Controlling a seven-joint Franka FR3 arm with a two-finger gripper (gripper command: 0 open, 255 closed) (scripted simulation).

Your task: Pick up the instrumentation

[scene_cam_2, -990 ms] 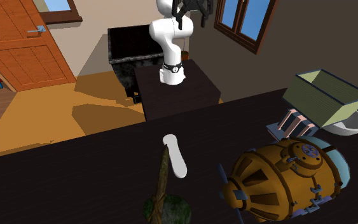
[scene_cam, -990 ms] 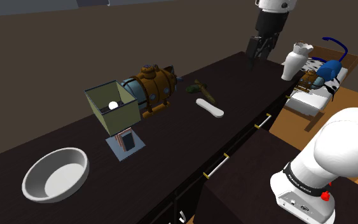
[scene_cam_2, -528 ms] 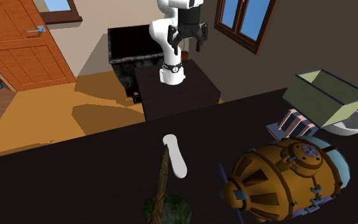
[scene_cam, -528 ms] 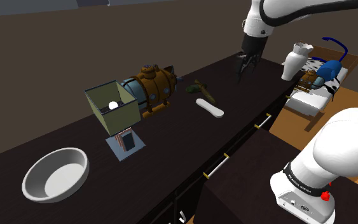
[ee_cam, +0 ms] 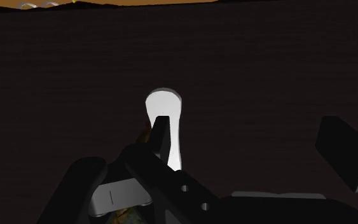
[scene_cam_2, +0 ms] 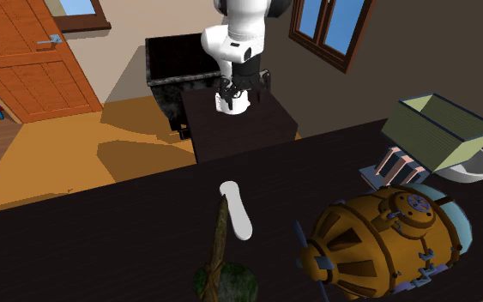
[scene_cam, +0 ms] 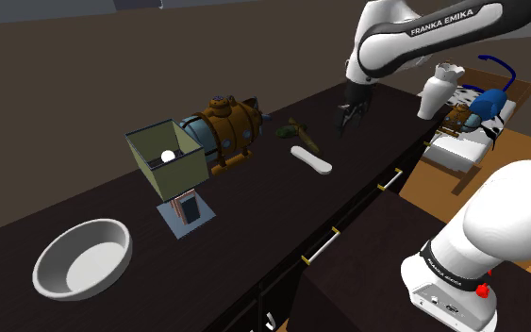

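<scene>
White oblong instrument (scene_cam: 311, 160) is found flat on the dark counter (scene_cam: 254, 212), near the brass submarine model (scene_cam: 224, 127). Gripper (scene_cam: 346, 123), fingers held apart, has been lowered toward the instrument. Approach is judged underway, nothing yet grasped.

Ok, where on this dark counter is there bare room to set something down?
The widest bare stretch of counter lies along the front edge, between the lamp and the white oblong piece. Another runs from that piece toward the white vase, under the gripper. Crowded along the back, where lamp, brown barrel-shaped device and green-brown twig sit close.
</scene>
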